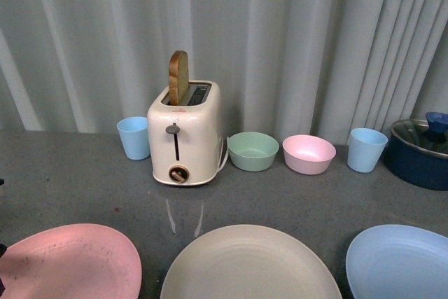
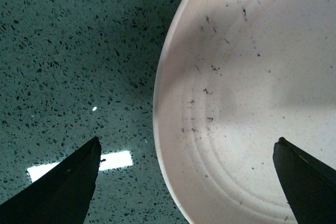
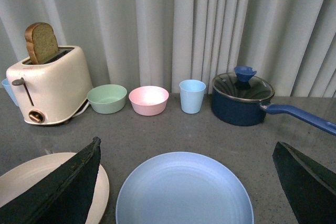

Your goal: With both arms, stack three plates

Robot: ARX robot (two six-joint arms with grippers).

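Front view: three plates sit in a row at the near edge of the grey speckled desk (image 1: 63,180): pink round matte plate (image 1: 70,260), cream round matte plate (image 1: 248,264), light blue round matte plate (image 1: 402,260). All three are cut by the frame bottom, with bare desk strips between them and none touching. An open desk band lies behind. Back row: one cream toaster (image 1: 185,138) holding a bread slice (image 1: 178,77), left light blue cup (image 1: 133,138), right light blue cup (image 1: 367,150), one green bowl (image 1: 253,150), one pink bowl (image 1: 309,154), one dark blue lidded pot (image 1: 420,152) cut by the frame edge.

Left wrist view: left tool (image 2: 187,140) is released and spread wide, straddling the pink plate's rim with one finger over bare desk and one over the plate. Contact: cannot tell.

Right wrist view: right tool (image 3: 187,142) is released and gripping nothing. The light blue plate lies between its fingers, and the cream plate is half hidden behind one finger.
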